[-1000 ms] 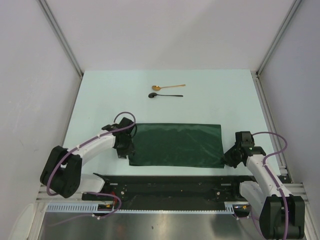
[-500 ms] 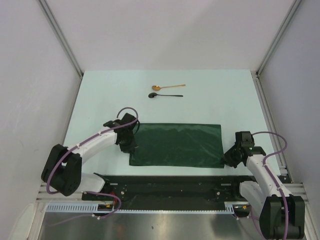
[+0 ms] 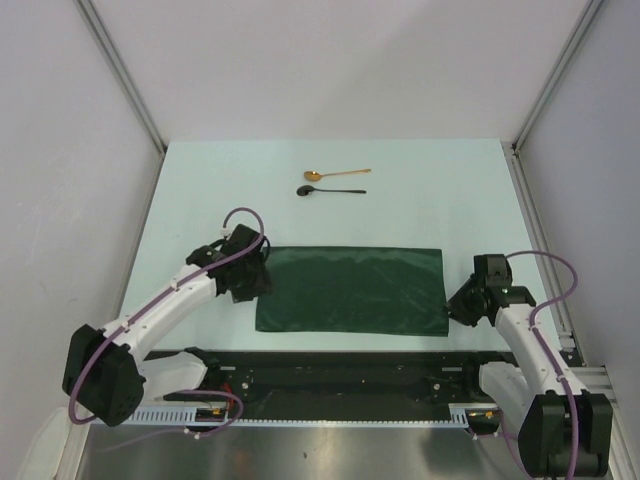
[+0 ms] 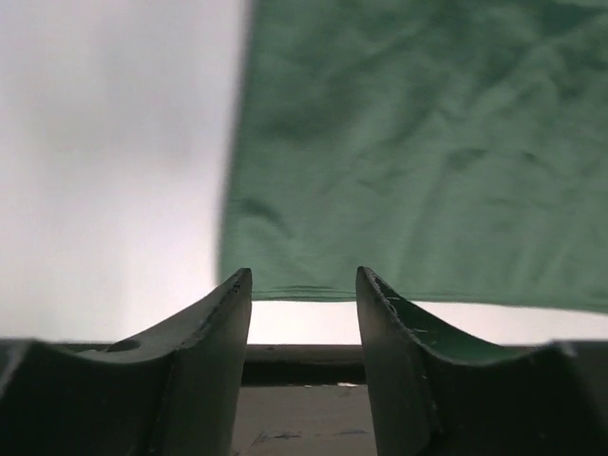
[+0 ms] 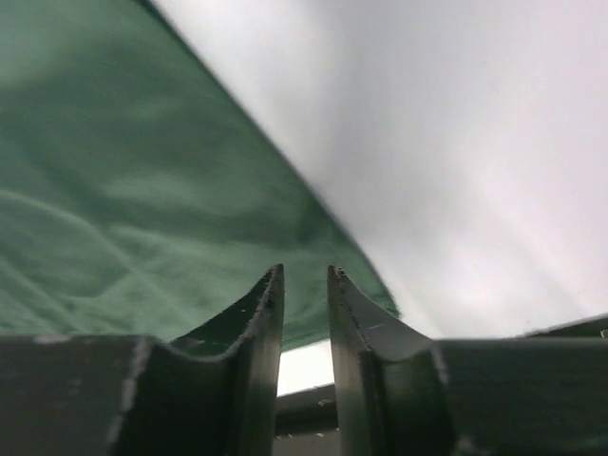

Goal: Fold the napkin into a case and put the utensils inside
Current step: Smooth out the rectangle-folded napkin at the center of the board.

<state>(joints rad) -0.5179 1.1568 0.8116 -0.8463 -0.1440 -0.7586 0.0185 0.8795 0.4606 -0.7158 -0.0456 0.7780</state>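
Napkin (image 3: 350, 290) is laid flat on the pale table (image 3: 200, 200) as a dark green, soft, faintly creased rectangle, wider than deep. At its left edge the left gripper (image 4: 304, 275) is held with its black, curved jaws parted, nothing between them. Beyond the cloth, well apart from it, a shiny gold spoon (image 3: 337, 174) and a glossy black spoon (image 3: 332, 190) are laid side by side. Over the near right corner the right gripper (image 5: 304, 271) is held narrowly parted, nothing clasped.

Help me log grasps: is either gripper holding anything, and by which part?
Nothing is held. The left gripper and right gripper both stand open, just off the edges of the napkin.
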